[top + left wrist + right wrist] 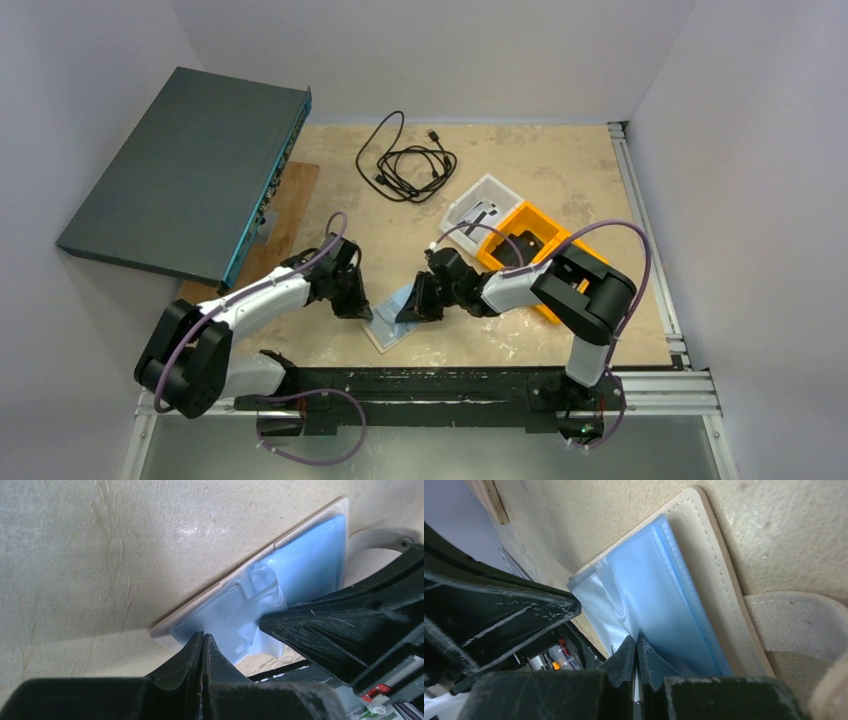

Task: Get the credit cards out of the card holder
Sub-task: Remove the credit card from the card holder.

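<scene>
Left gripper fingers are pressed together at the edge of the blue plastic sleeves; right gripper fingers likewise; the card holder lies open on the table between them; probably light, floppy and slippery, so pin the cover and pinch card edges.

No lettering, number or brand can be read in any view. The card holder shows only plain cream and blue. Dark marks in the white tray, upper centre, are too small to tell.
</scene>
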You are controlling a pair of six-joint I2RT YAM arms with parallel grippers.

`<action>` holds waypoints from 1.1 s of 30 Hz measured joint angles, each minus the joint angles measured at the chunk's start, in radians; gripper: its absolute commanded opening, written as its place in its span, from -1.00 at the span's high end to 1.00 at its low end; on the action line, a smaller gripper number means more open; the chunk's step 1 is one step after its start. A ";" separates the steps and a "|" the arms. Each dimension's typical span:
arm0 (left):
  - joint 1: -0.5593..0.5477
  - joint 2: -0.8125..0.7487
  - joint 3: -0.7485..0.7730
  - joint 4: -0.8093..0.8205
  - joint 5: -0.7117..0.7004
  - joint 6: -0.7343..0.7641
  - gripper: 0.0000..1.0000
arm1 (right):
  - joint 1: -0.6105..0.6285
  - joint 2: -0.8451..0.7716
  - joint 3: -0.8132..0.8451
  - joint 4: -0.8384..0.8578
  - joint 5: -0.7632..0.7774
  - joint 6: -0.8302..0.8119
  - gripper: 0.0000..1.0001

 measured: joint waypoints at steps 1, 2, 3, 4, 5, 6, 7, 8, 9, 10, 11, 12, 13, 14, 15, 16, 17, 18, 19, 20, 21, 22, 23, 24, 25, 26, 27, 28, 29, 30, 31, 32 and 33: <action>-0.003 0.014 -0.001 0.003 0.000 0.000 1.00 | 0.000 -0.002 -0.010 0.015 0.001 0.017 1.00; -0.006 0.029 -0.001 0.011 0.000 0.000 1.00 | -0.001 -0.003 -0.018 0.029 0.002 0.031 1.00; -0.010 0.045 -0.001 0.020 0.000 0.000 1.00 | -0.001 -0.007 -0.026 0.039 0.005 0.042 1.00; -0.014 0.058 -0.001 0.028 0.000 0.000 1.00 | -0.001 -0.013 -0.034 0.044 0.008 0.053 1.00; -0.019 0.068 -0.001 0.037 0.000 -0.001 1.00 | -0.001 -0.020 -0.038 0.046 0.010 0.062 1.00; -0.024 0.074 -0.001 0.044 0.000 -0.001 1.00 | -0.001 -0.026 -0.039 0.046 0.010 0.066 1.00; -0.029 0.080 -0.001 0.051 0.003 -0.001 1.00 | -0.001 -0.031 -0.039 0.046 0.010 0.068 1.00; -0.033 0.083 -0.001 0.059 0.006 -0.002 1.00 | -0.001 -0.036 -0.039 0.046 0.010 0.069 0.93; -0.037 0.087 0.000 0.065 0.007 -0.002 1.00 | 0.000 -0.040 -0.039 0.045 0.011 0.069 0.85; -0.042 0.091 0.003 0.070 0.009 -0.003 1.00 | 0.004 -0.043 -0.036 0.040 0.013 0.068 0.75; -0.045 0.095 0.005 0.075 0.011 -0.003 1.00 | 0.006 -0.045 -0.033 0.036 0.015 0.067 0.63; -0.048 0.100 0.009 0.076 0.011 -0.003 1.00 | 0.009 -0.045 -0.026 0.026 0.019 0.063 0.53; -0.051 0.106 0.013 0.078 0.014 -0.003 1.00 | 0.014 -0.045 -0.016 0.017 0.025 0.060 0.43; -0.053 0.111 0.017 0.081 0.014 -0.003 1.00 | 0.018 -0.045 -0.007 0.011 0.026 0.055 0.34; -0.055 0.115 0.020 0.083 0.015 -0.003 1.00 | 0.023 -0.045 0.007 -0.003 0.027 0.048 0.26; -0.058 0.118 0.024 0.084 0.015 -0.003 1.00 | 0.027 -0.045 0.022 -0.014 0.031 0.041 0.20; -0.061 0.120 0.026 0.087 0.016 -0.002 1.00 | 0.028 -0.048 0.035 -0.028 0.034 0.034 0.16; -0.063 0.121 0.029 0.089 0.017 -0.002 0.98 | 0.031 -0.054 0.043 -0.040 0.037 0.026 0.12; -0.065 0.122 0.031 0.091 0.019 -0.002 0.97 | 0.033 -0.069 0.052 -0.062 0.050 0.013 0.10; -0.067 0.122 0.033 0.091 0.021 -0.002 0.96 | 0.033 -0.086 0.057 -0.081 0.057 0.002 0.08; -0.069 0.122 0.037 0.091 0.025 -0.002 0.95 | 0.033 -0.101 0.060 -0.097 0.065 -0.007 0.05; -0.072 0.122 0.042 0.090 0.029 -0.001 0.94 | 0.033 -0.123 0.065 -0.123 0.083 -0.021 0.02; -0.076 0.122 0.048 0.091 0.031 -0.001 0.93 | 0.033 -0.147 0.068 -0.147 0.095 -0.031 0.00; -0.080 0.122 0.056 0.091 0.036 -0.001 0.93 | 0.033 -0.174 0.068 -0.170 0.113 -0.043 -0.01; -0.085 0.122 0.064 0.093 0.042 -0.001 0.92 | 0.033 -0.194 0.068 -0.187 0.122 -0.050 -0.03; -0.090 0.122 0.074 0.097 0.050 0.000 0.92 | 0.033 -0.213 0.069 -0.207 0.141 -0.059 -0.04; -0.096 0.125 0.084 0.102 0.056 0.000 0.92 | 0.033 -0.241 0.069 -0.236 0.164 -0.070 -0.04; -0.101 0.129 0.093 0.108 0.062 -0.001 0.92 | 0.033 -0.264 0.069 -0.259 0.187 -0.078 -0.05; -0.105 0.138 0.105 0.117 0.069 0.000 0.92 | 0.033 -0.281 0.069 -0.278 0.199 -0.084 -0.06; -0.109 0.152 0.117 0.123 0.075 -0.001 0.91 | 0.033 -0.301 0.069 -0.304 0.222 -0.093 -0.05; -0.113 0.169 0.130 0.130 0.082 -0.001 0.90 | 0.033 -0.315 0.069 -0.323 0.240 -0.097 -0.06; -0.115 0.186 0.141 0.136 0.087 -0.001 0.90 | 0.033 -0.330 0.069 -0.345 0.259 -0.104 -0.05; -0.118 0.208 0.155 0.145 0.095 -0.002 0.89 | 0.033 -0.344 0.069 -0.367 0.274 -0.109 -0.05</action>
